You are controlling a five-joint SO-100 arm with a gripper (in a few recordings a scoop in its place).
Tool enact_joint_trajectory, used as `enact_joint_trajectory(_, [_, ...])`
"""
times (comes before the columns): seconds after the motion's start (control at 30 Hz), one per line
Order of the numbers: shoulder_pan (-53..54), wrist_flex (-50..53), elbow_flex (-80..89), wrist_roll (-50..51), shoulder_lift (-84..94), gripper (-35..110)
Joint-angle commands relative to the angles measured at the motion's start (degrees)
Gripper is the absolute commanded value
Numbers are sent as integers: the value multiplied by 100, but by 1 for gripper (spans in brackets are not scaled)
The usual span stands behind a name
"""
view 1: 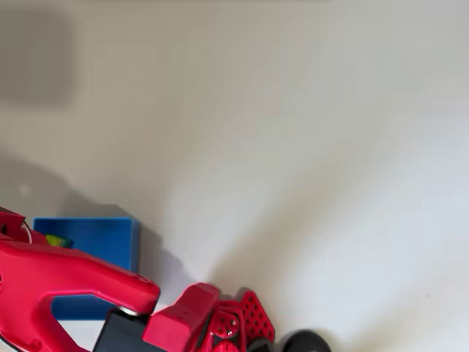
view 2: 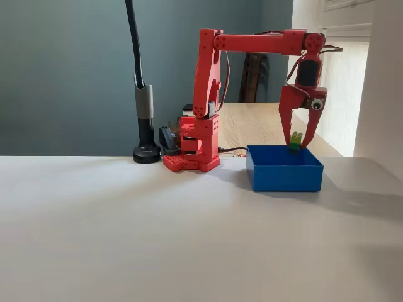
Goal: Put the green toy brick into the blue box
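Release looks like the step in hand. The red two-finger hand [view 2: 296, 139] of the red plastic arm [view 2: 252, 43] hangs straight down over the square bright blue plastic box [view 2: 284, 173], its fingers pointing at the box floor, and the small lime-green studded toy brick [view 2: 295, 139] sits between the fingertips just above the box's back wall. The fingers are spread wider than the brick near their roots and narrow toward the tips; I cannot tell from the fixed view whether the tips are pinching the brick or have let go of it.

The arm reaches out level from its red base [view 2: 192, 157] so that the hand comes down vertically. That posture suits a drop, since the brick would fall into the low-walled tray rather than catch on its rim.

In the overhead view the blue box [view 1: 102, 235] lies near the counter's lower left corner, partly covered by the arm [view 1: 73, 282], and a sliver of the green brick [view 1: 58, 240] shows over the box's upper left part, inside the walls. The box stands close beside the base, which keeps the reach short.

The pale counter [view 2: 126, 239] carries little else: a black post on a round foot [view 2: 146, 135] stands just beside the base, on the side away from the box. Judged from this, the task is nearly finished
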Motion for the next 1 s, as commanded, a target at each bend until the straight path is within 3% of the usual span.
enact_joint_trajectory(0.0, [-35, 114, 79, 26, 229, 10])
enact_joint_trajectory(0.13, [-9, 114, 272, -62, 237, 24])
enact_joint_trajectory(0.37, [-9, 123, 299, -70, 255, 26])
enact_joint_trajectory(0.7, [396, 53, -281, 229, 396, 12])
enact_joint_trajectory(0.8, [633, -272, -246, 185, 826, 1])
enact_joint_trajectory(0.97, [1187, -958, 404, -229, 1793, 0])
